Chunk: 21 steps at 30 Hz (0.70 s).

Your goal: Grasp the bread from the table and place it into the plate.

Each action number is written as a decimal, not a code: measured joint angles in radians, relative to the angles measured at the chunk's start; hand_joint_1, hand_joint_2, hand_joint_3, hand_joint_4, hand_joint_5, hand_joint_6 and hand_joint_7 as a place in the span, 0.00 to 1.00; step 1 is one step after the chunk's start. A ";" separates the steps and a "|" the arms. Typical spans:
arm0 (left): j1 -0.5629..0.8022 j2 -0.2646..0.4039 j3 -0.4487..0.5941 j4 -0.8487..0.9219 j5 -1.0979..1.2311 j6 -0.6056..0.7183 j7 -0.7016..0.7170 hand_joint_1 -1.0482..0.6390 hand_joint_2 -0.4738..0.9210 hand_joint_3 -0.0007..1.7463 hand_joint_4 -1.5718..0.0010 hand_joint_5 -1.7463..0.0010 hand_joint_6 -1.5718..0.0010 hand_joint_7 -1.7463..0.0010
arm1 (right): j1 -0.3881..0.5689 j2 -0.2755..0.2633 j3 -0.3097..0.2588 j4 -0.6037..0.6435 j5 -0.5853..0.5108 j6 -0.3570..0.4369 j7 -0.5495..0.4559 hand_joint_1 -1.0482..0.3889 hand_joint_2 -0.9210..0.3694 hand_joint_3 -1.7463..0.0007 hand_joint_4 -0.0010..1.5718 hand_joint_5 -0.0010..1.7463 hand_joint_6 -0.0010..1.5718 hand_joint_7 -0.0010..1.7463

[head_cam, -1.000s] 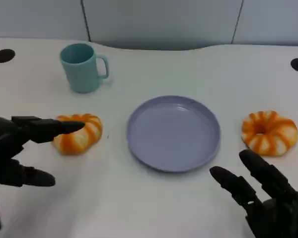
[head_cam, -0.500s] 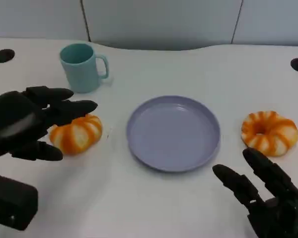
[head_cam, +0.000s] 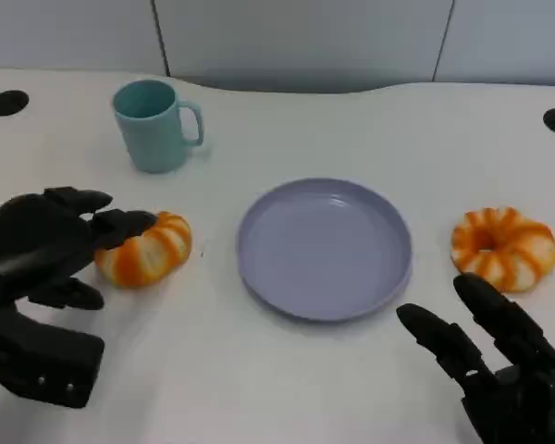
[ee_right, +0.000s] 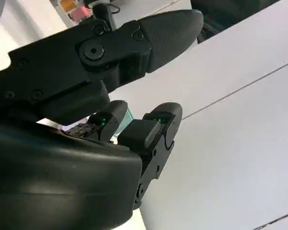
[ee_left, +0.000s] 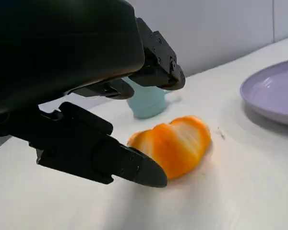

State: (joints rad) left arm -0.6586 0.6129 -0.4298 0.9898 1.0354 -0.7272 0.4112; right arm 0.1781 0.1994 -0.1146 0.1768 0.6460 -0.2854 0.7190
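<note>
Head view: I see the left hand (head_cam: 37,250) cupped over the near bread (head_cam: 145,248), fingers curled above it, thumb low beside it, nothing gripped yet. Bread is a ridged orange-and-white ring on the matte white surface (head_cam: 287,370), just past the fingertips. Smooth round lilac plate (head_cam: 324,248) lies beyond it. Right hand (head_cam: 499,370) is low, fingers spread, holding nothing.

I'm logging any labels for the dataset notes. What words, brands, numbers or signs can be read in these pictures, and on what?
None can be read.
The mug, plate and both breads carry no print.
The right wrist view shows a coloured patch in the background, too blurred to read.
</note>
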 measured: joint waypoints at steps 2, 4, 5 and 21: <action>-0.027 -0.027 -0.043 0.065 0.014 0.039 0.051 0.33 0.95 0.00 0.70 0.97 0.71 0.99 | -0.001 0.000 -0.001 -0.001 -0.001 -0.001 0.000 0.31 0.00 0.96 0.39 0.22 0.47 0.00; -0.049 -0.054 -0.076 0.128 0.014 0.077 0.087 0.35 0.94 0.00 0.67 0.97 0.68 0.98 | -0.002 0.000 -0.002 -0.002 -0.002 -0.002 0.000 0.31 0.00 0.96 0.39 0.23 0.47 0.00; -0.059 -0.067 -0.090 0.157 0.014 0.092 0.101 0.36 0.93 0.00 0.65 0.96 0.66 0.98 | -0.002 0.000 -0.003 -0.002 -0.002 -0.002 0.000 0.31 0.00 0.96 0.39 0.23 0.47 0.00; -0.122 -0.195 -0.255 0.298 0.011 0.216 0.364 0.41 0.95 0.01 0.59 0.95 0.62 0.99 | -0.029 -0.008 -0.017 -0.005 -0.001 -0.001 -0.001 0.32 0.00 0.95 0.38 0.23 0.47 0.00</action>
State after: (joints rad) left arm -0.7802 0.4180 -0.6847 1.2879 1.0464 -0.5114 0.7756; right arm 0.1486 0.1917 -0.1318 0.1723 0.6446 -0.2861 0.7181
